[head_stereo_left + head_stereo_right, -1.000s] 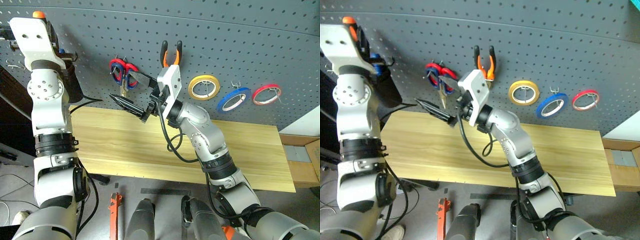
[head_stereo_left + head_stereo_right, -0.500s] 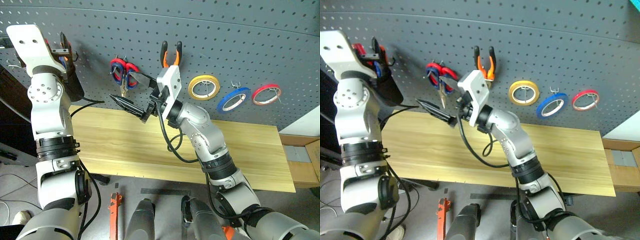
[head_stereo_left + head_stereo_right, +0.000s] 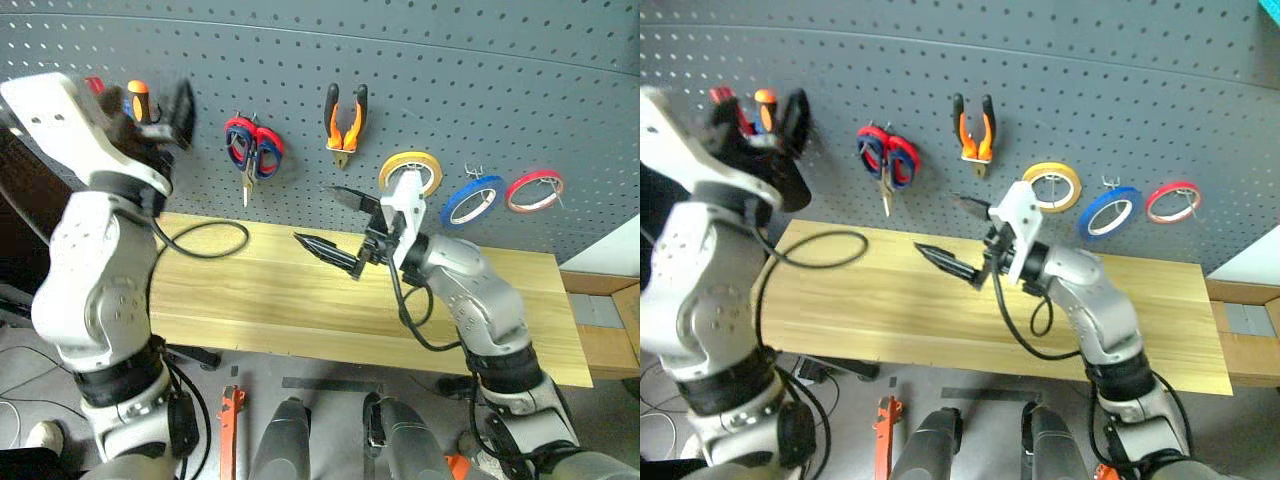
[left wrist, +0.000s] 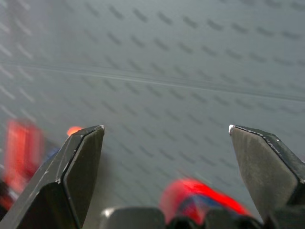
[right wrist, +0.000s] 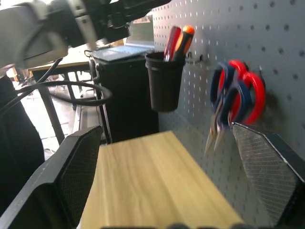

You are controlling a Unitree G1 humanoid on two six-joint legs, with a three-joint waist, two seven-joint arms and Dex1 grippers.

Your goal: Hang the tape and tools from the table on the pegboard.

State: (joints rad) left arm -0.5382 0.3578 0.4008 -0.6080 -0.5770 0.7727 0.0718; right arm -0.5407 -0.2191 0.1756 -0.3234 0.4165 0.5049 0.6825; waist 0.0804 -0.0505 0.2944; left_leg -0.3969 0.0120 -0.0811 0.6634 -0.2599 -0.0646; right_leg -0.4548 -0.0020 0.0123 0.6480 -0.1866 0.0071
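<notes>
On the dark grey pegboard (image 3: 480,90) hang the orange-and-black pliers (image 3: 345,118), the blue tape (image 3: 470,200), and the scissors with red-and-blue handles (image 3: 243,150). The screwdriver's orange handle (image 5: 183,40) stands in a black cup (image 5: 164,81) fixed to the board. My left gripper (image 4: 167,129) is open and holds nothing, just in front of that cup, facing the board. My right gripper (image 3: 312,213) is open and holds nothing, above the middle of the table (image 3: 260,300), pointing left.
A yellow tape ring (image 3: 410,172) and a red one (image 3: 532,188) hang either side of the blue tape. A red pen (image 5: 170,43) shares the cup. A black cable loop (image 3: 205,240) hangs from my left arm above the table's left part. A cardboard box (image 3: 610,320) sits past the table's right end.
My left gripper opened, left the screwdriver in the cup and drew back to the right. My right arm swung right and lower, away from the scissors, its gripper still open.
</notes>
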